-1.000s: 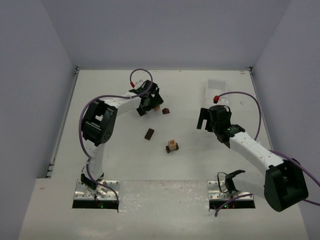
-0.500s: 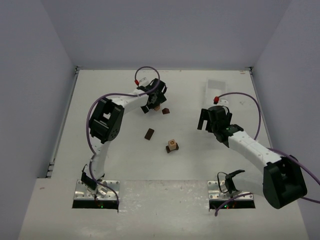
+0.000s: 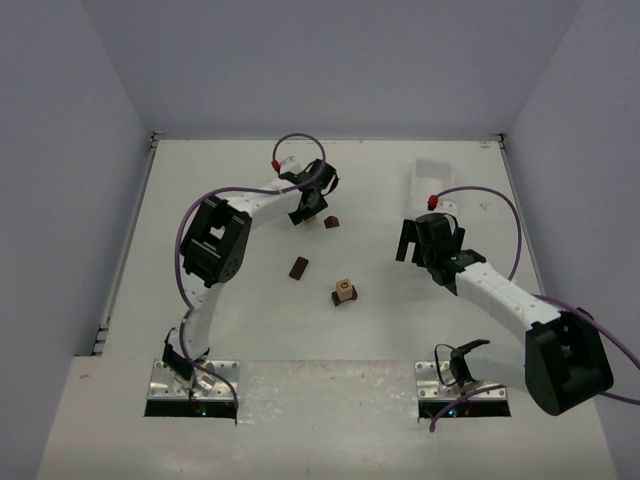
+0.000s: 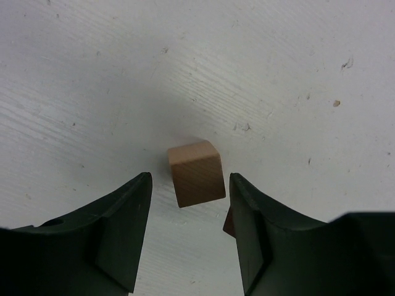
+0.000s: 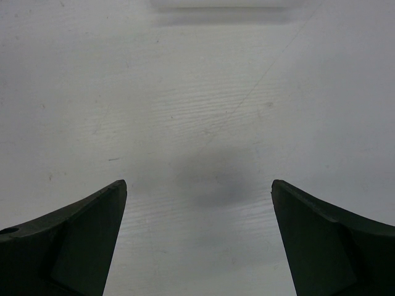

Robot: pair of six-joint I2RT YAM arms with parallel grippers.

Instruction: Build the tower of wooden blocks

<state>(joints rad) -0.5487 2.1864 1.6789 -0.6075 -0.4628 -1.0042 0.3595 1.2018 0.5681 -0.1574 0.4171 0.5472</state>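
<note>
A light tan block (image 4: 195, 172) lies on the white table between the fingers of my left gripper (image 4: 190, 179), with a narrow gap on each side, so the jaws stand open around it. In the top view the left gripper (image 3: 312, 207) is at the far middle, beside a dark brown block (image 3: 331, 222) whose corner peeks out behind one finger (image 4: 228, 223). Another dark block (image 3: 298, 267) lies nearer. The small tower (image 3: 345, 292), a tan block on a dark one, stands mid-table. My right gripper (image 3: 410, 241) (image 5: 199, 191) hangs open over bare table.
A white plastic tray (image 3: 440, 172) sits at the far right, and its edge (image 5: 222, 4) shows at the top of the right wrist view. Grey walls close in the table on three sides.
My left gripper still straddles the tan block and its jaws have narrowed around it. The right arm has barely moved.
</note>
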